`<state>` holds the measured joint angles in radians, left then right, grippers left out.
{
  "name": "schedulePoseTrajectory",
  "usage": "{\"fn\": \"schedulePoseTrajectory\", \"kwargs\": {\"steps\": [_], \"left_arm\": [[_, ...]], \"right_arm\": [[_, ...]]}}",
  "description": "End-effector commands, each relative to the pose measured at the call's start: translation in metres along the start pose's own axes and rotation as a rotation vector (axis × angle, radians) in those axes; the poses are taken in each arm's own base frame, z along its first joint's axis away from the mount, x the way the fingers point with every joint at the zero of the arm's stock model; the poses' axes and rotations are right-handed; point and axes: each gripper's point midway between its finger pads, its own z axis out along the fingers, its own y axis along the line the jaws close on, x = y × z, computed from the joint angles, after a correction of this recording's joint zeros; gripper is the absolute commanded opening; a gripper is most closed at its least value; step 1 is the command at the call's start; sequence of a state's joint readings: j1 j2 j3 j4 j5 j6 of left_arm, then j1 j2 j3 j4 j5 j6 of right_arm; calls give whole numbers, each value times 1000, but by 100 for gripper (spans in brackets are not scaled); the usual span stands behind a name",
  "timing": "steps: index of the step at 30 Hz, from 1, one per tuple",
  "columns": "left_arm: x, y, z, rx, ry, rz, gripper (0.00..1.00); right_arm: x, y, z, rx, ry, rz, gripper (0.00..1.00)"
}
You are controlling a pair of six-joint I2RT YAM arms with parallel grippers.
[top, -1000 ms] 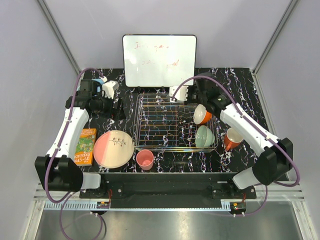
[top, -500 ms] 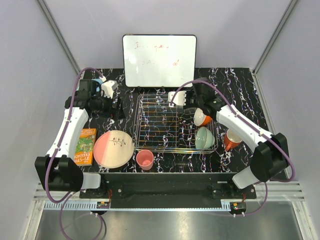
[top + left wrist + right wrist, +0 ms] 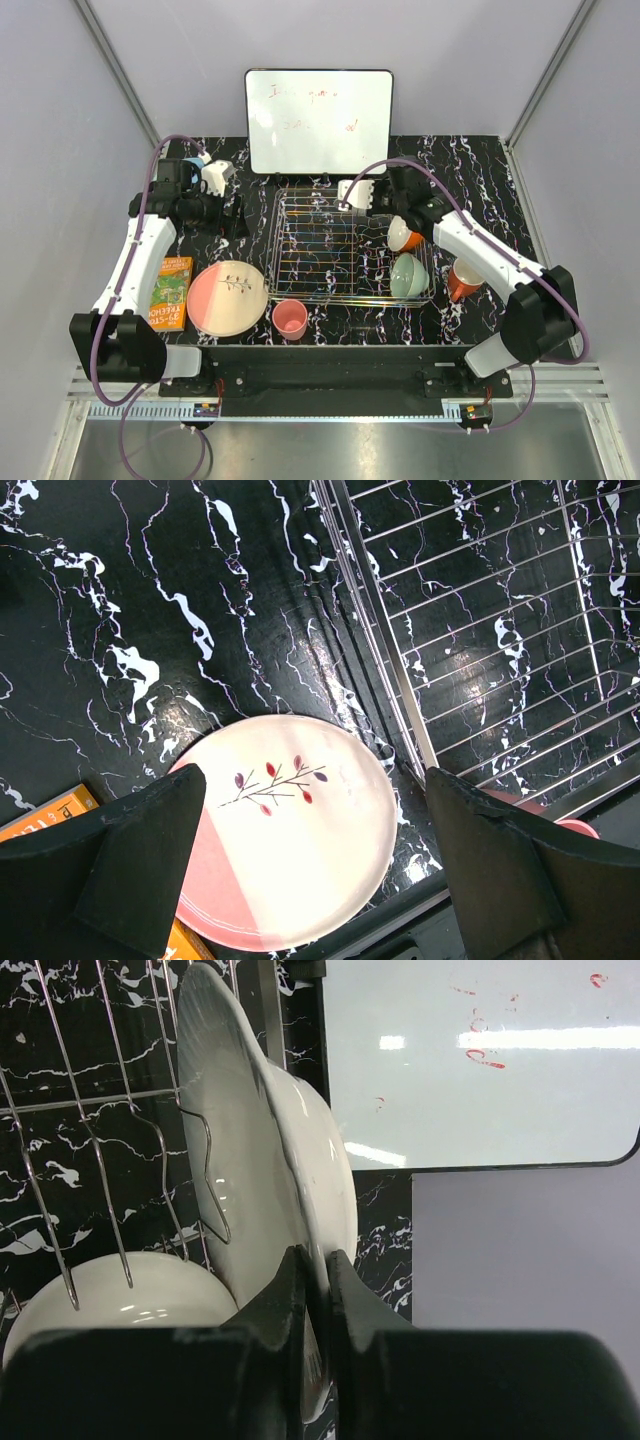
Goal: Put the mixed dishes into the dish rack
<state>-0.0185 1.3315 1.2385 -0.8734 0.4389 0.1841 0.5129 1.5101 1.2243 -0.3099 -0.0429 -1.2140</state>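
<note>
My right gripper (image 3: pixel 373 195) is shut on the rim of the white plate (image 3: pixel 355 192), held on edge at the back of the dish rack (image 3: pixel 330 262). In the right wrist view the plate (image 3: pixel 250 1150) stands against the rack's wires (image 3: pixel 95 1110), with my gripper (image 3: pixel 318 1270) pinching its rim. The orange bowl (image 3: pixel 404 235) and the mint-green bowl (image 3: pixel 409 274) sit in the rack's right side. The orange mug (image 3: pixel 463 279) stands right of the rack. The pink plate (image 3: pixel 228 298) and the pink cup (image 3: pixel 290 319) lie at the front left. My left gripper (image 3: pixel 236 215) is open and empty above the pink plate (image 3: pixel 290 830).
A white board (image 3: pixel 318 120) stands behind the rack. An orange book (image 3: pixel 172 292) lies left of the pink plate. Light-blue headphones (image 3: pixel 203 168) sit at the back left. The rack's corner (image 3: pixel 400 710) is just right of the pink plate.
My right gripper has moved the white plate a little left and down, onto the rack's back edge. The left arm has not moved.
</note>
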Motion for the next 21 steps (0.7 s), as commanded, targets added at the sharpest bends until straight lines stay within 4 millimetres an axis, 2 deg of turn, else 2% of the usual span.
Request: {"fn": "schedulePoseTrajectory", "kwargs": {"steps": [1,4,6,8,9,11,12,13,21], "left_arm": [[-12,0,-3,8,-48,24,94],[-14,0,-3,8,-50,25,94],[-15,0,-4,8,-54,27,94],[-16,-1,-5,7,-58,31,94],[-18,-1,-6,7,-63,33,94],[-19,0,-6,3,-65,33,94],[-20,0,-6,4,-67,32,94],[-20,0,-6,5,-66,31,94],[-21,-1,-6,8,-65,25,94]], "right_arm": [[9,-3,9,29,1,93,16],[12,-5,9,40,-2,121,22],[13,-8,8,50,-4,140,41],[14,-9,7,55,-5,149,43],[14,-10,6,57,-7,159,51],[12,-14,2,72,-13,170,58],[10,-13,1,73,-17,184,69],[9,-16,-4,82,-23,190,98],[3,-33,-31,160,-43,260,100]]}}
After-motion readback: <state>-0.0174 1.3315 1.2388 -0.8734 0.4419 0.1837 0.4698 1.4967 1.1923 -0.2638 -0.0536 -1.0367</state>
